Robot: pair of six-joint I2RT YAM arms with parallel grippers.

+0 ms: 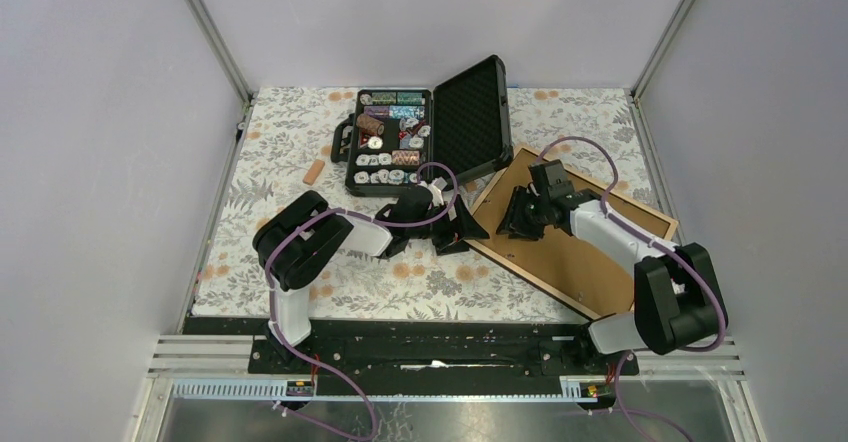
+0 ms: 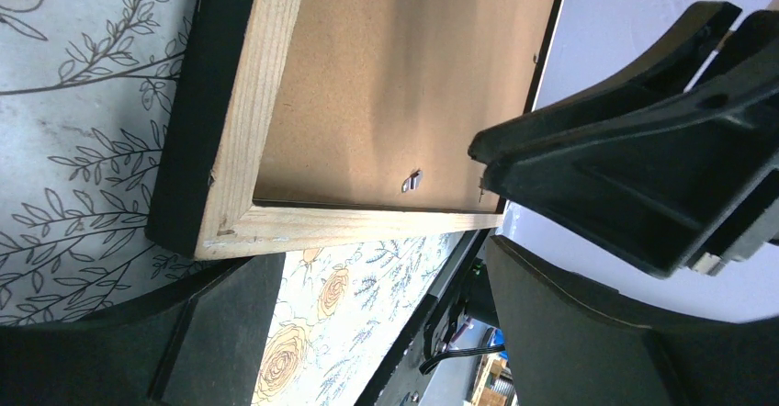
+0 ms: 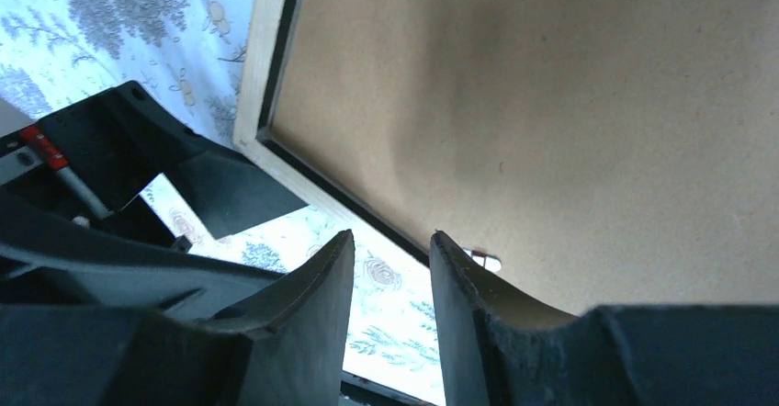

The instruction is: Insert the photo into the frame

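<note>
The frame lies back side up on the right half of the floral cloth, its brown board inside a light wood rim. My left gripper stands open just off the frame's left corner. In the left wrist view that gripper has nothing between its fingers, and the wood corner sits just beyond one fingertip. My right gripper hovers over the frame's left end. Seen from the right wrist, this gripper is open and straddles the frame's edge, one finger over the board beside a small metal tab. The photo is out of view.
An open black case of poker chips stands behind the grippers, its lid raised close to the frame's far corner. A small tan piece lies left of the case. Walls enclose the table on three sides.
</note>
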